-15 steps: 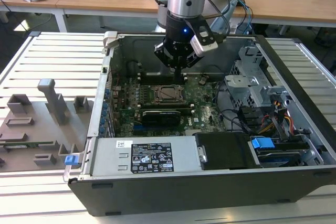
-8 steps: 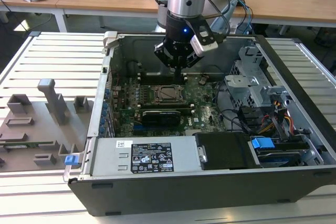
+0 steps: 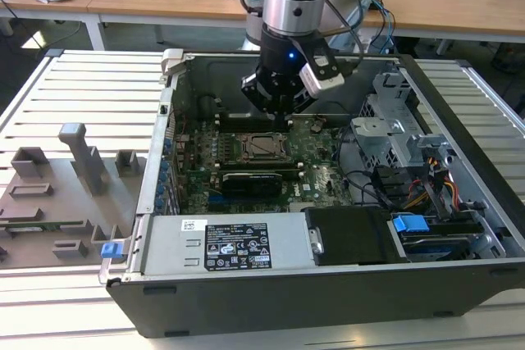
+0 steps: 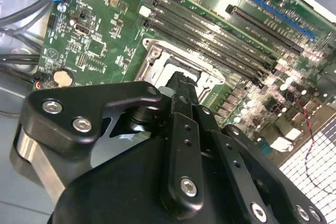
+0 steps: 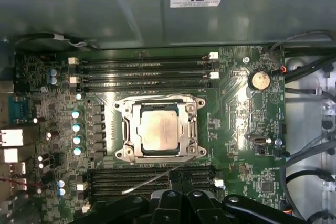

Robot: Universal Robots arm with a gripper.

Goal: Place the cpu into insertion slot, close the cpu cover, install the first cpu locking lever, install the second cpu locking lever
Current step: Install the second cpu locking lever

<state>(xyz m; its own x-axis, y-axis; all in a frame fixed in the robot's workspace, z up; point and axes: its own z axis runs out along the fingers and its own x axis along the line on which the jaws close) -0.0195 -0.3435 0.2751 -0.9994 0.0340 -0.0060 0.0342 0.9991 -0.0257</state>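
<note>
**A:** Where do we stand on the cpu?

**B:** We see it lying flat in the insertion slot, pale metal top up, on the green board at the middle of the exterior view. The cpu cover looks folded down around it, with the chip showing through its square opening. So we judge the first two steps done.

**A:** And the levers?

**B:** In the first wrist view one thin locking lever stands free, angling out from the socket's corner toward the arm. We take the first lever step to be the one in hand. Whether the other lever is latched, we cannot tell.

**A:** What is the end effector doing?

**B:** It hangs inside the open computer case, just above the socket's far edge in the exterior view. Its fingers are drawn narrow, close together, with nothing between them. They are near the free lever, but we cannot tell if they touch it.

**A:** What does this step call for, in our view?

**B:** A narrow tip on that wire, pressing it down and sideways until it catches under its hook. The wire is slim and springy, so we expect it could slip off. A stray push could also land on the cover or the memory slots beside it.
</note>
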